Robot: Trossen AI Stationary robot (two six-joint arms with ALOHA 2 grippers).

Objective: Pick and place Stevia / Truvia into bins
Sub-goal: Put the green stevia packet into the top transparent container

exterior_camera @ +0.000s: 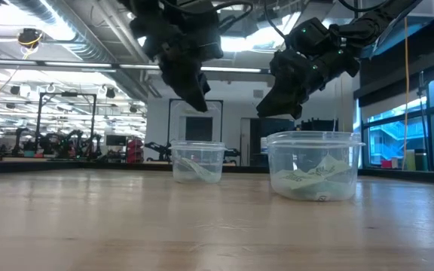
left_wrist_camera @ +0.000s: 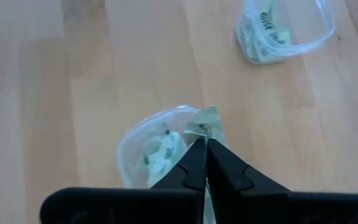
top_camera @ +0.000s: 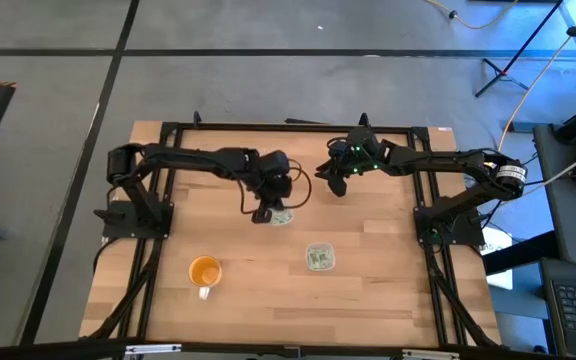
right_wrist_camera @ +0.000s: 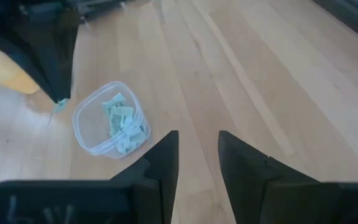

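Observation:
Two clear cups stand on the wooden table. One (top_camera: 282,216) (left_wrist_camera: 154,152) (right_wrist_camera: 112,126) (exterior_camera: 197,160) lies under my left gripper and holds pale green packets. The other (top_camera: 319,257) (left_wrist_camera: 284,28) (exterior_camera: 313,165) stands nearer the near edge and also holds several packets. My left gripper (top_camera: 265,213) (left_wrist_camera: 205,144) (exterior_camera: 200,102) hangs above the first cup's rim, shut on one packet (left_wrist_camera: 205,124). My right gripper (top_camera: 336,185) (right_wrist_camera: 197,149) (exterior_camera: 276,102) hovers open above bare table, to the right of that cup. My left gripper pinches one pale green packet between its two shut fingertips (left_wrist_camera: 194,155). The fingers come from above, pointing down. The packet's free end (left_wrist_camera: 207,118) sticks out past the tips. It is lifted clear, over the rim of the cup below.
An orange cup with a handle (top_camera: 204,270) (right_wrist_camera: 5,71) stands toward the near left of the table. Bare wood (top_camera: 388,290) lies right of and in front of the cups. Black frame rails (top_camera: 268,127) run along the table's far edge.

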